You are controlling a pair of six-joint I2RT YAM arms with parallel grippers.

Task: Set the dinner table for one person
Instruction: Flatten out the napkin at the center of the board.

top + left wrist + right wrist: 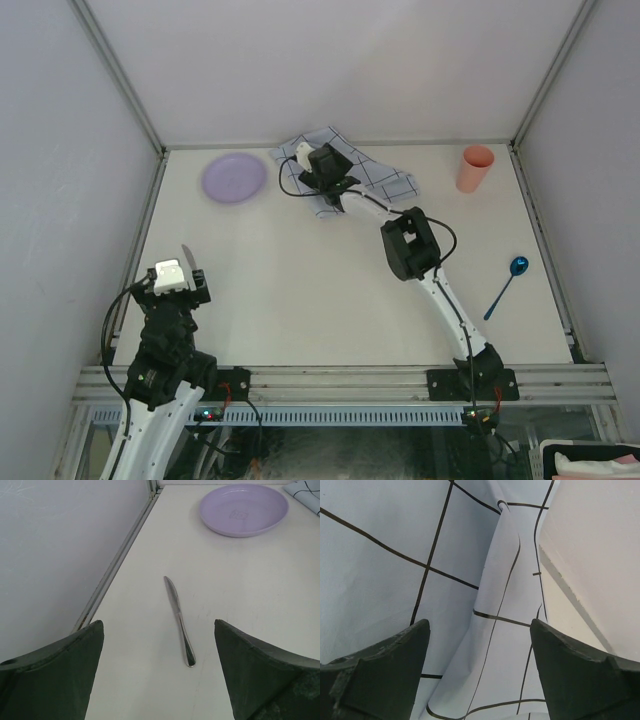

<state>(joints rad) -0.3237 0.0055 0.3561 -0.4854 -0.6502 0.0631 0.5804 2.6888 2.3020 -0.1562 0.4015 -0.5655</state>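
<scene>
The off-white dinner table (300, 290) carries a lilac plate (235, 178) (244, 509) at the back left. A pale blue cloth with a dark grid (375, 178) (385, 580) lies rumpled at the back middle. My right gripper (318, 170) (479, 622) hangs open just over the cloth, with a raised fold running up between its fingers. A steel knife (187, 257) (179, 620) lies near the left rail. My left gripper (183, 283) (158, 622) is open high above the table, on the handle side of the knife, apart from it. An orange cup (475, 168) stands at the back right, and a blue spoon (507, 285) lies near the right edge.
Aluminium rails (140, 240) and pale walls close in the table on the left, back and right. In the right wrist view the back wall (600, 555) stands close beside the cloth. The right arm (410, 248) stretches diagonally across the middle of the table.
</scene>
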